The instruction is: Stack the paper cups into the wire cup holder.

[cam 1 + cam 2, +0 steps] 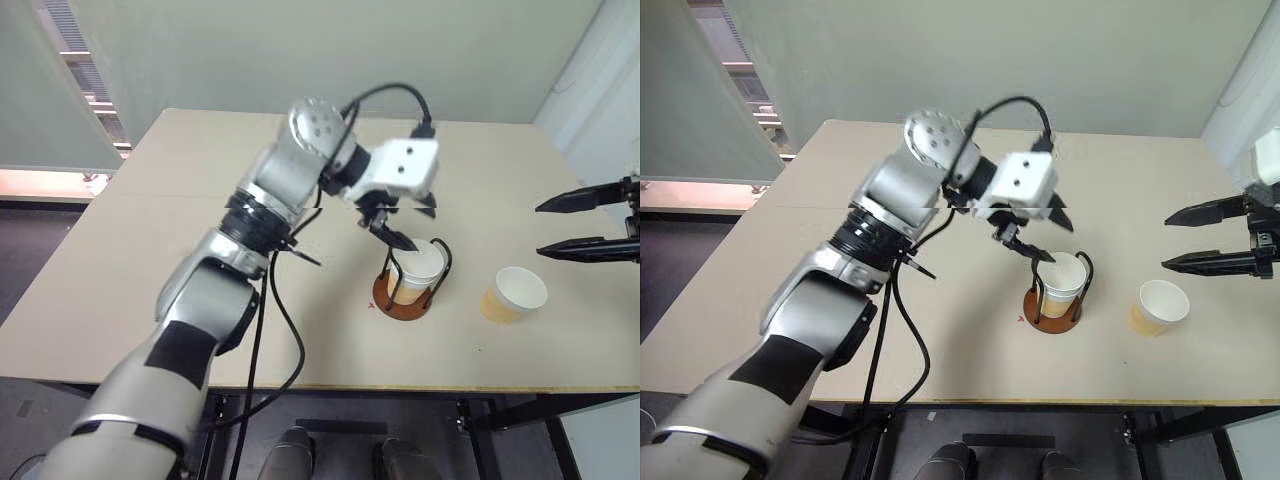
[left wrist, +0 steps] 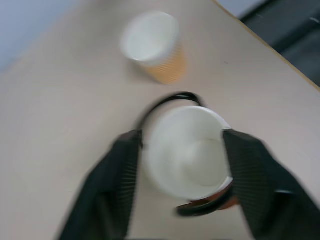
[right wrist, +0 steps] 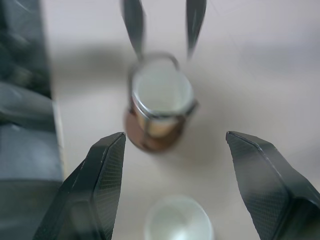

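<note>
Tan surface (image 1: 150,260): we see a cup (image 1: 421,264) in the wire holder (image 1: 405,300), left gripper (image 1: 400,240) jaws apart around it; a loose cup (image 1: 514,294) stands right, right gripper (image 1: 548,228) jaws apart.

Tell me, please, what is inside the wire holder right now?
A paper cup stands upright inside the holder, its white interior showing. Whether another cup is nested beneath it cannot be seen.

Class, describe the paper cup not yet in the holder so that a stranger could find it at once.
Start at the pale table and find the wire cup holder near its front edge, under the left gripper. The loose paper cup stands upright just beside it, toward the right gripper. Unlike the cup in the holder, no wires surround it.
</note>
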